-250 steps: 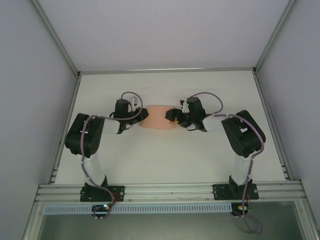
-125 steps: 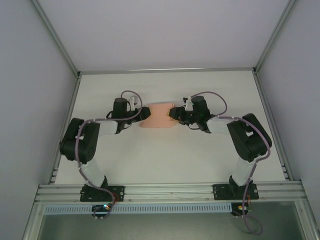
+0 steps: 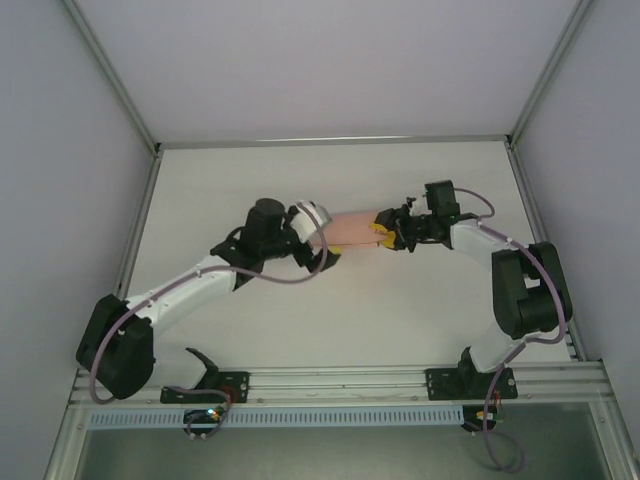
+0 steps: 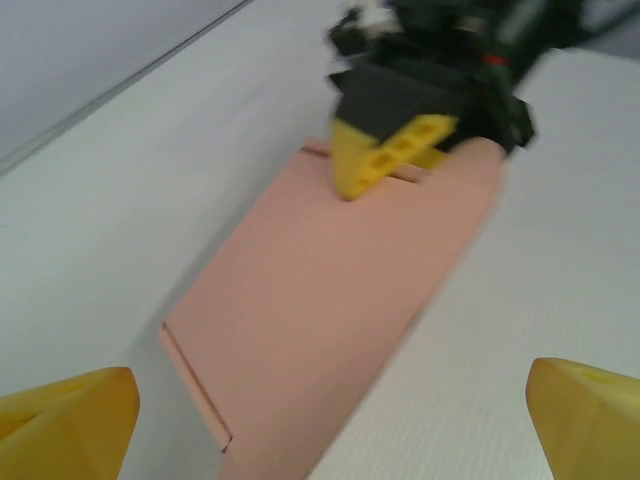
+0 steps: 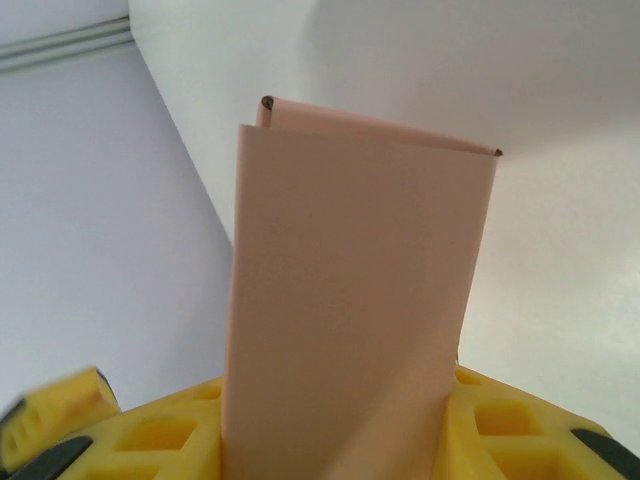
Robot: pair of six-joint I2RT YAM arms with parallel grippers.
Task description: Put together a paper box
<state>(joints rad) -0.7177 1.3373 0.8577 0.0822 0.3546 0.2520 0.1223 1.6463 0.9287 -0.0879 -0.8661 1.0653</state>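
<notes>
The paper box point(image 3: 350, 228) is a salmon-pink opened-out card box at mid-table, between the two grippers. My right gripper point(image 3: 384, 233) is shut on its right end. In the right wrist view the paper box point(image 5: 350, 290) rises from between the yellow fingers point(image 5: 520, 430) of the right gripper point(image 5: 340, 445). My left gripper point(image 3: 318, 236) stands open at the box's left end. In the left wrist view the paper box point(image 4: 330, 290) runs away between the spread tips of the left gripper point(image 4: 330, 425) without touching them. The right gripper's yellow finger point(image 4: 385, 155) clamps its far end.
The white table point(image 3: 350, 310) has bare room in front of and behind the box. Grey walls and an aluminium frame enclose it, with a rail point(image 3: 340, 382) along the near edge where both arm bases are bolted.
My left gripper has opened and let go of the box's left end. My right gripper has closed on the right end and carried the box to the right, and the left arm stretched after it.
</notes>
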